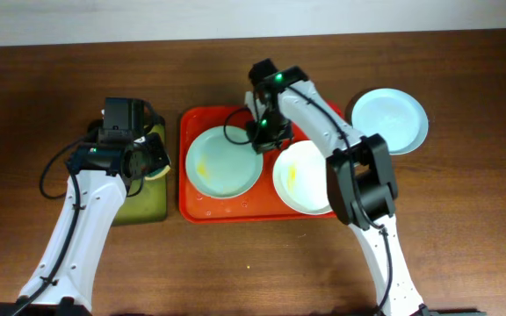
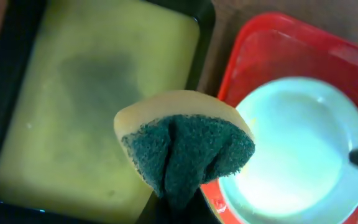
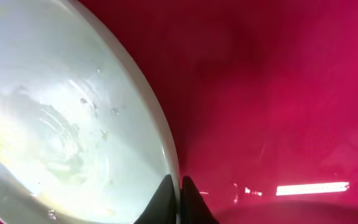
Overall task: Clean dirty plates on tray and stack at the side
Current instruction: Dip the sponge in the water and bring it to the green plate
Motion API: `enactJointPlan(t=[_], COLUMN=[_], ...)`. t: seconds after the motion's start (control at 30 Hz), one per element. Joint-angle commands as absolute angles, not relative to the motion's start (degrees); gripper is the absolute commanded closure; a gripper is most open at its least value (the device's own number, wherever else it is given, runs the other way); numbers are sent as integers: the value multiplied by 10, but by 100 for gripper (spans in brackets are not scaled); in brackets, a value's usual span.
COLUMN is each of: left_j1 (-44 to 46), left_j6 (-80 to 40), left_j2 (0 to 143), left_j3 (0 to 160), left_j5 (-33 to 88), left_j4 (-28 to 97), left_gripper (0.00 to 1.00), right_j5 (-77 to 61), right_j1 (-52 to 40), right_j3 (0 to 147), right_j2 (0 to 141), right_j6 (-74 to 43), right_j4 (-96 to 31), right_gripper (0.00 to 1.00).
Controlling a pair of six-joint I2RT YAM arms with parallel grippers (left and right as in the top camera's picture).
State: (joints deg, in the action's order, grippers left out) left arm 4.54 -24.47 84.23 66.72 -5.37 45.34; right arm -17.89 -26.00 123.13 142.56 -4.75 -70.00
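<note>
Where the red tray (image 1: 191, 206) lies at mid-worktop, two plates rest inside it. The mint green plate (image 1: 224, 162) is on its left half, with a yellowish smear towards its left side. The white plate (image 1: 304, 177) is on its right half, likewise smeared yellow. The pale blue plate (image 1: 390, 120) sits off the tray, on the worktop (image 1: 464, 219) near the tray's far right corner. The right gripper (image 3: 179, 198) is down at the far right rim of the mint green plate, jaws clenched with the thin rim edge pinched between them. The left gripper (image 1: 152, 158) stands left of the red tray, clamped on a sponge (image 2: 185, 146), yellow with a dark green scouring face. The sponge hangs above the black tray (image 2: 207, 37) with its greenish-yellow inside. That tray lies just beside the red tray's left edge.
</note>
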Motion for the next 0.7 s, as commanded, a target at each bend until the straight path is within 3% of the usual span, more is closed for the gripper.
enactJointPlan(t=[0.0,0.2,0.27,0.33,0.67], left_j1=[45,32,13,-8,-48], left_j6=[-240,-242,-242,-242,-241], left_j2=[854,919,953,975,1105], left_j3=[666,666,666,666,666], left_j5=[-84,-136,-123,-115,-26], left_j4=[441,424,406,394,340], left_gripper=[100,100,100,100,100], right_j5=[-171,-171,-171,-172,-173], right_j1=[-266,-265,-265,-265,-266], right_j3=[1204,1188,1188,1188,1188], right_j2=[1437,1437,1437,1437,1437], right_j6=[-49,-49,-49,-50,-91], right_j4=[-685,-672,-673,-679,-670], right_gripper=[95,95,87,96,96])
